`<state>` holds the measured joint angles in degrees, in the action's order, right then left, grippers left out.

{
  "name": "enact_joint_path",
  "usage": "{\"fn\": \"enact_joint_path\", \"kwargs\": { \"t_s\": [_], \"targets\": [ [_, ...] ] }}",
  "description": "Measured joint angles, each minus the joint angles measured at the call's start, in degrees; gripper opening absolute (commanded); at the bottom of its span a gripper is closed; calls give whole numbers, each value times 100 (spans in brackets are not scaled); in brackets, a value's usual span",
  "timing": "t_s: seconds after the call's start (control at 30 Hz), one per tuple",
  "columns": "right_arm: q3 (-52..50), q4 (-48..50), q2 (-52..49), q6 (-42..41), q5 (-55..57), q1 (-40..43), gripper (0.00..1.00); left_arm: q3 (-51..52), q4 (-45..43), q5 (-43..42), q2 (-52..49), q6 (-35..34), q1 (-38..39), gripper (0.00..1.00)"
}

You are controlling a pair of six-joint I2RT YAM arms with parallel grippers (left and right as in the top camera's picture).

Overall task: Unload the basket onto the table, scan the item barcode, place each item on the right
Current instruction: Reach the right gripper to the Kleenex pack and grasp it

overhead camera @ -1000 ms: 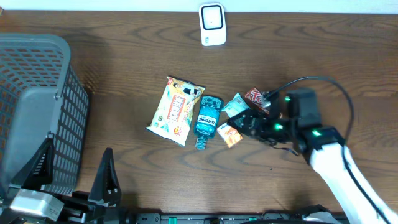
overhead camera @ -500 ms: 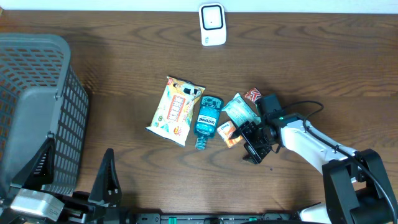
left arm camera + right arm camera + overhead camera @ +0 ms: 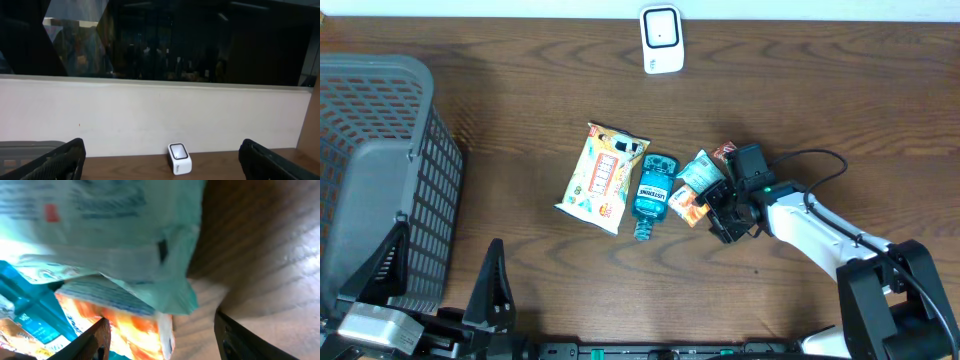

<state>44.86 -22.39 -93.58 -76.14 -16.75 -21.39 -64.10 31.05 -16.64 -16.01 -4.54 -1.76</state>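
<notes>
Overhead: right hand (image 3: 715, 213) sits just beside the orange packet (image 3: 686, 207).

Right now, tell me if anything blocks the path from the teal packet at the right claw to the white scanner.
Nothing visible does. Bare table lies between the teal packet and the scanner; the blue bottle and snack bag lie off to the side.

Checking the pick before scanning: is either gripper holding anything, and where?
Nothing is held. The right gripper stands open around the end of the orange packet, not clamped; the left gripper is open and empty.
</notes>
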Motion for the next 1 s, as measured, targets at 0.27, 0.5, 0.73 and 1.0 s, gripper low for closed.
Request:
{"fn": "enact_joint_path", "kwargs": {
  "t_s": [0.27,0.5,0.73,1.0],
  "targets": [
    [2,505,-24,-4,474,-372,55,0,4,0,0,0,0,98],
    [48,575,-190,7,660,-533,1,0,13,0,0,2,0,98],
    [127,549,-256,52,527,-505,1,0,46,2,186,0,0,98],
    [-52,-1073,697,590,-509,260,1,0,-122,1499,232,0,0,98]
  ]
}}
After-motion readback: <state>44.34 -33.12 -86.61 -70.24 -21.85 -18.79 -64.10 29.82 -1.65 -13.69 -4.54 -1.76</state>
